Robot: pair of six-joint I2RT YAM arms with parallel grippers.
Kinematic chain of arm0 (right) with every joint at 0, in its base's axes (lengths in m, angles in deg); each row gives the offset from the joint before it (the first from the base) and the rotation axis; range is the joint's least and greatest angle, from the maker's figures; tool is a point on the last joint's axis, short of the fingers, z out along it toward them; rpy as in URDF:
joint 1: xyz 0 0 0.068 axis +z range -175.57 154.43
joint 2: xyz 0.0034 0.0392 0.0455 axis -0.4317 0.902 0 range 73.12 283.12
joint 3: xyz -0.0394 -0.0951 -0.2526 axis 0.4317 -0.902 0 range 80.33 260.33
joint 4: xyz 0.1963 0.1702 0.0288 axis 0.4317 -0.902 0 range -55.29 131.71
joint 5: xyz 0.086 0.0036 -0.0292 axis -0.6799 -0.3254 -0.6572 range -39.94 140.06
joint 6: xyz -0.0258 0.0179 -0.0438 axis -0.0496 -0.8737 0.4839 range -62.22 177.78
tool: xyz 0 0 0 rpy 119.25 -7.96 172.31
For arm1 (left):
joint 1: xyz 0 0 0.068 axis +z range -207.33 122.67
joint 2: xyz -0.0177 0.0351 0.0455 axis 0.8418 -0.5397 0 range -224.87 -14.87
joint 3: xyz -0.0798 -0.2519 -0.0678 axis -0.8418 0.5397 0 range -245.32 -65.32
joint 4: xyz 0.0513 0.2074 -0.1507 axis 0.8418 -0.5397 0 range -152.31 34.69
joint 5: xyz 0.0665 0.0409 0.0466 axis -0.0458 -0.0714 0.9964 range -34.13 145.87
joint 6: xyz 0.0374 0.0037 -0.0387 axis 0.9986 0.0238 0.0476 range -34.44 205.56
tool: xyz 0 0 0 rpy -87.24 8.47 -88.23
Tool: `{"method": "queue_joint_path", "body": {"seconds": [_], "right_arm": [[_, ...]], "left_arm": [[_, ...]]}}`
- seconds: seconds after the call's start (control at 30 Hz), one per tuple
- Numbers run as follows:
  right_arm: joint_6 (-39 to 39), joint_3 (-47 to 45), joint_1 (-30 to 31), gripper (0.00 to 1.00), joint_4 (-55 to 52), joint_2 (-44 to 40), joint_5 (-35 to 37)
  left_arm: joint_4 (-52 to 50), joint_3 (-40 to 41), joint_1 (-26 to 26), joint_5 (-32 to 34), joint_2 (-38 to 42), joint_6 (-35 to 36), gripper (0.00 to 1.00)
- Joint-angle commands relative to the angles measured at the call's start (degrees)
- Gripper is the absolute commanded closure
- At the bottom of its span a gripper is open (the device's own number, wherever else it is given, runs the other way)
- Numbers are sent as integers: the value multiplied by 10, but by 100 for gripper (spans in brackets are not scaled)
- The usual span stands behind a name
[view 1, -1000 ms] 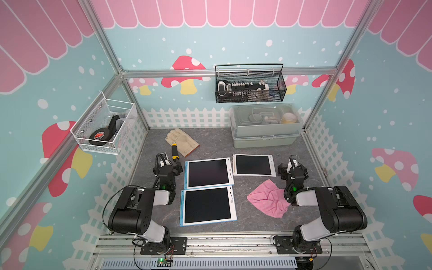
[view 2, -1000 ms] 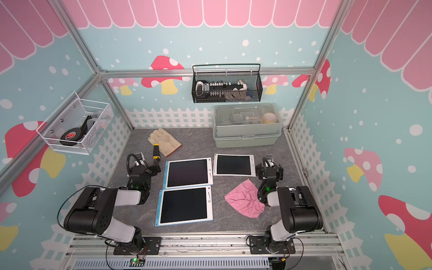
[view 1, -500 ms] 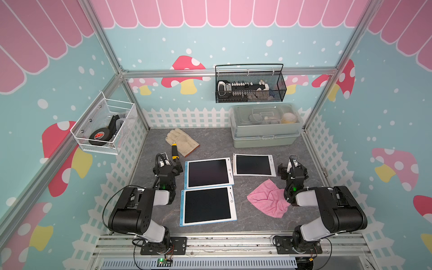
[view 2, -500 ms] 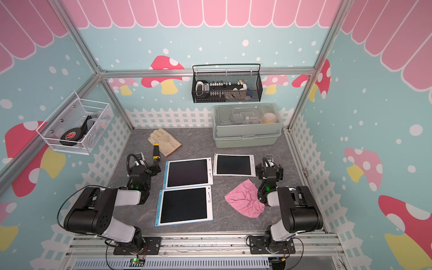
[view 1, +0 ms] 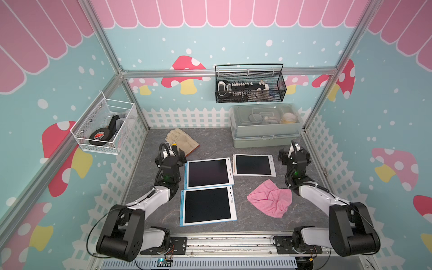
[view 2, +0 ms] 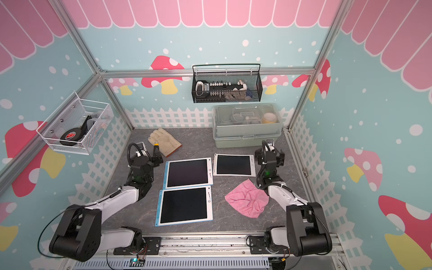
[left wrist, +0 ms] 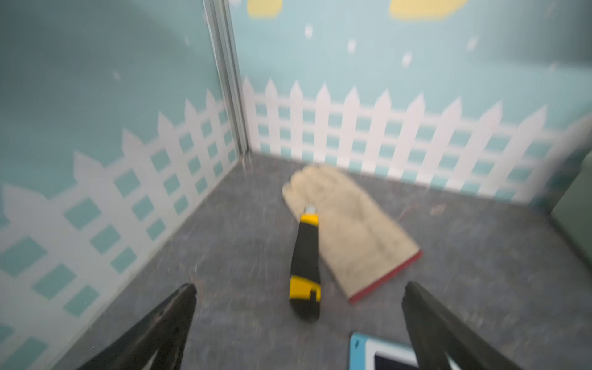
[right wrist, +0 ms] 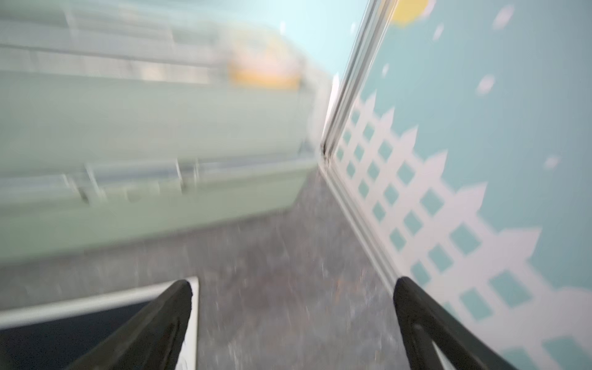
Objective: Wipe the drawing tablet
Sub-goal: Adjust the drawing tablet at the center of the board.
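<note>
Three dark-screened drawing tablets lie flat mid-table: two blue-edged ones [view 1: 208,173] [view 1: 207,205] and a white one [view 1: 253,164]. A crumpled pink cloth [view 1: 271,198] [view 2: 247,201] lies right of the near tablet. My left gripper [view 1: 174,152] [left wrist: 299,288] is open and empty, well above the table left of the far blue tablet, whose corner [left wrist: 381,352] shows by one finger. My right gripper [view 1: 291,152] [right wrist: 291,285] is open and empty, right of the white tablet [right wrist: 96,323] and behind the cloth.
A yellow-black utility knife [left wrist: 306,256] and a beige work glove [view 1: 182,141] lie just beyond the left gripper. A green lidded box [view 1: 265,126] stands at the back right, close to the right gripper. Wire baskets [view 1: 250,84] [view 1: 105,124] hang on the walls.
</note>
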Motion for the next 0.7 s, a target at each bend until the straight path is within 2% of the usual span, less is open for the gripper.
{"method": "queue_joint_path", "body": {"seconds": [0.0, 0.03, 0.07, 0.1, 0.13, 0.17, 0.2, 0.23, 0.3, 0.33, 0.4, 0.43, 0.57, 0.67], "right_arm": [[-117, 243, 7, 1, -237, -19, -12], [-164, 314, 6, 1, -310, 0, -35], [-266, 381, 7, 1, -404, 21, -26], [-384, 415, 5, 1, -482, 38, -1], [-415, 418, -4, 2, -492, 46, -38], [-397, 398, -12, 8, -444, 48, -122], [-374, 385, -8, 7, -414, 50, -187], [-373, 392, 8, 7, -438, 51, -191], [-346, 418, 73, 8, -528, 53, -133], [-333, 422, 99, 8, -552, 51, -128], [-337, 408, 149, 9, -600, 43, -162], [-348, 396, 169, 10, -619, 39, -184], [-405, 312, 293, 11, -657, 28, -241], [-475, 225, 360, 9, -628, 31, -284]], "left_arm": [[-163, -148, -61, 131, 55, -44, 1], [-280, -217, -67, 146, 59, -139, 1], [-483, -305, -62, 122, 61, -278, 1], [-626, -363, -49, 82, 60, -383, 0], [-641, -364, -32, 36, 63, -422, 1], [-610, -344, 9, -96, 73, -422, 1], [-598, -329, 36, -210, 80, -434, 1], [-630, -332, 40, -240, 83, -451, 1], [-752, -347, 20, -245, 83, -466, 1], [-809, -349, 12, -242, 82, -466, 1], [-925, -328, 6, -249, 83, -468, 1], [-950, -305, 5, -263, 87, -462, 1], [-943, -181, 7, -324, 142, -450, 1], [-911, -113, 47, -389, 155, -419, 1]]}}
